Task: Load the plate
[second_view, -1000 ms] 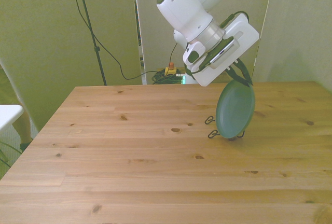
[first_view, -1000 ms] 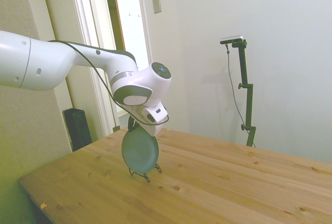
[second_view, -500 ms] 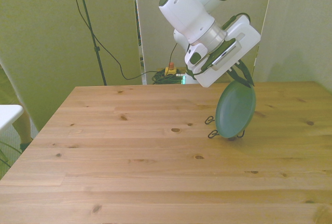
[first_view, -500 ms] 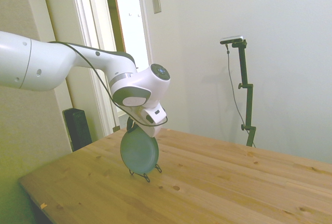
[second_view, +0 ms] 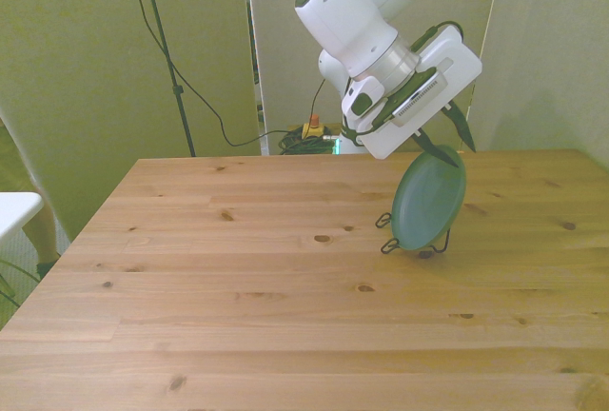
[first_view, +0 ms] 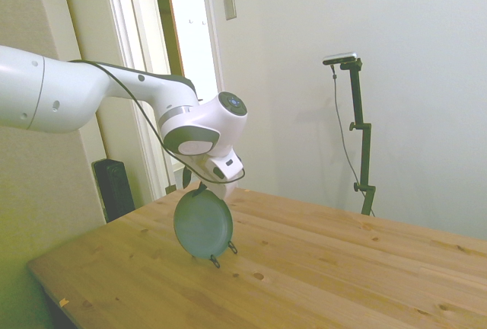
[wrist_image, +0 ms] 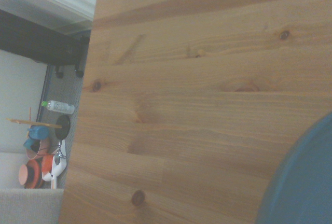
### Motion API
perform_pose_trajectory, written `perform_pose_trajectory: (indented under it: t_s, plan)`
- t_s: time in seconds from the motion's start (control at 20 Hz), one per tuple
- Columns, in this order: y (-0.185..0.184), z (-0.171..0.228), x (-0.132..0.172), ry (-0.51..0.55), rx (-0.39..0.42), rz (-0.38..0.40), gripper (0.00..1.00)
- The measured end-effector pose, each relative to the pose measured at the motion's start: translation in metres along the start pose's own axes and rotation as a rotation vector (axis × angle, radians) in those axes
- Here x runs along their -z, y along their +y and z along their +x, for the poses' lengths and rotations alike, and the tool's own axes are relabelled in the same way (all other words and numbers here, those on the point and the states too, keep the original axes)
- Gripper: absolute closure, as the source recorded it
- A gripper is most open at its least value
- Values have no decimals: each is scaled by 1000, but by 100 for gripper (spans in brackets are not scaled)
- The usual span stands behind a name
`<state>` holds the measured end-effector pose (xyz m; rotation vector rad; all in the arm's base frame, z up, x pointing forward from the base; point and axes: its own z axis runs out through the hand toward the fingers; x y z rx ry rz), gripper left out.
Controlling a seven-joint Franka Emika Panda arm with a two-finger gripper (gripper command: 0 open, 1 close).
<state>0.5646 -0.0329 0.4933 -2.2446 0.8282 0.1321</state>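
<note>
Dull teal plate (second_view: 429,206) stands on edge in the black wire rack (second_view: 388,235), leaning more than a second ago. Pincer (second_view: 447,137) has parted but is still at the rim: released, so loading looks done. Rack sits toward the front view's right on the worktop (second_view: 238,287); bare wood all round, edges far off.
</note>
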Motion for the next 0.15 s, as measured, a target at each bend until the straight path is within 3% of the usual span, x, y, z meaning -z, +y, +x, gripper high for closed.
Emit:
perform_pose_trajectory:
  t_s: [0.15]
  plan:
    - [-13, -20, 32, 48, 24, 15, 0]
